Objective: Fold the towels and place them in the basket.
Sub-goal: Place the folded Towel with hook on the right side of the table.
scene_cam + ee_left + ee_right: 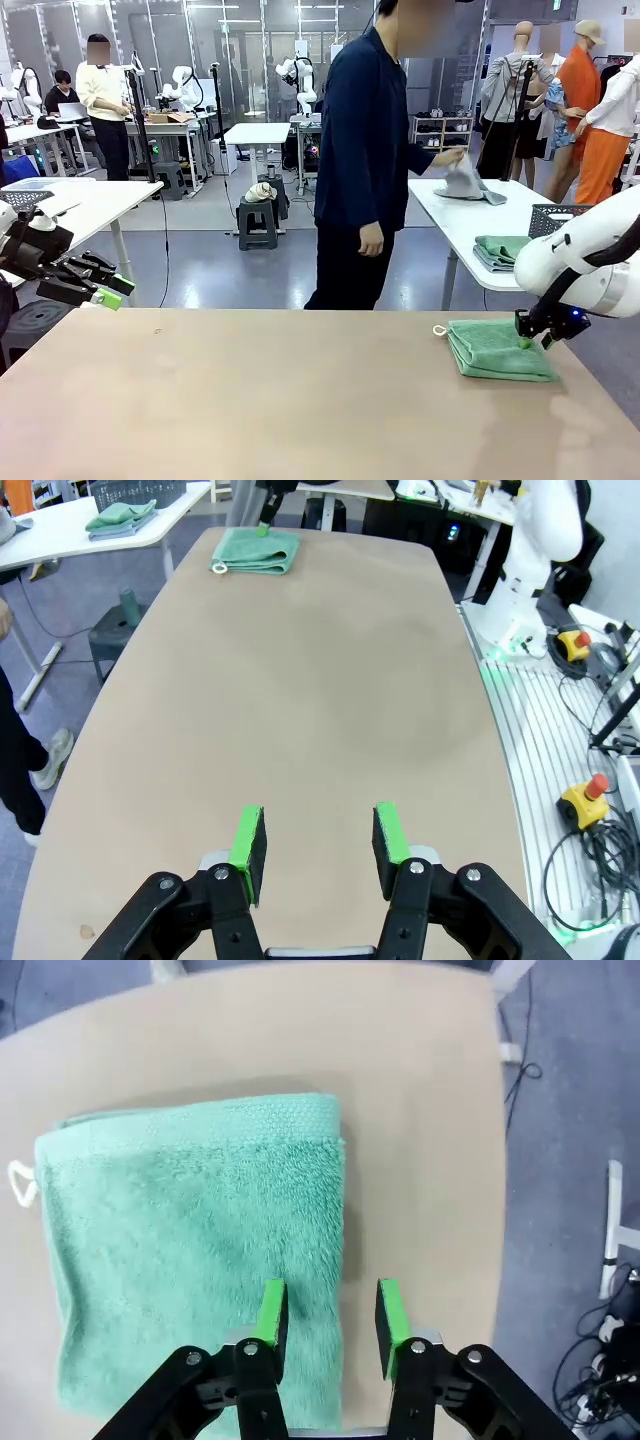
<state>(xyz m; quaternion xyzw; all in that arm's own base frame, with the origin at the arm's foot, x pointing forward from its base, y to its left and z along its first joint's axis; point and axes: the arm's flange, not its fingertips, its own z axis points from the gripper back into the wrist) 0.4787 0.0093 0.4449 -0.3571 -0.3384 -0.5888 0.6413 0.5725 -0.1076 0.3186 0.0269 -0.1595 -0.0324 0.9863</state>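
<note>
- Room: large open lab hall with a grey floor (pixel 200 270), rows of white worktables and glass partitions behind them.
- Main table (pixel 250 400): wide tan top with rounded corners, matte, a few faint scuffs; bare apart from one towel at its far right.
- Person (pixel 365 150): dark navy clothes, standing at the far side and turned toward a white side table (pixel 450 215). One hand is on a grey cloth (pixel 465 183) there, the other hangs down.
- Right arm (pixel 590 265): white, reaches in low over the table's far right corner.
- Left arm (pixel 35 250): at the table's left end, held above the surface.
- Basket (pixel 560 215): dark lattice sides, sitting on the white side table, off the main table.
- Folded cloths (pixel 500 250): small stack, green on top, just in front of the basket.
- Green towel (pixel 497 349): folded to a thick rectangle, flat on the tan top near the right edge.
- Right gripper (pixel 330 1310): green pads apart, nothing between them; one pad over the towel's edge, the other over bare table. Contact with the terry: cannot tell.
- Left gripper (pixel 320 845): pads apart, empty, well apart from the towel.
- White loop (pixel 20 1182): at the towel's corner, lying on the table.
</note>
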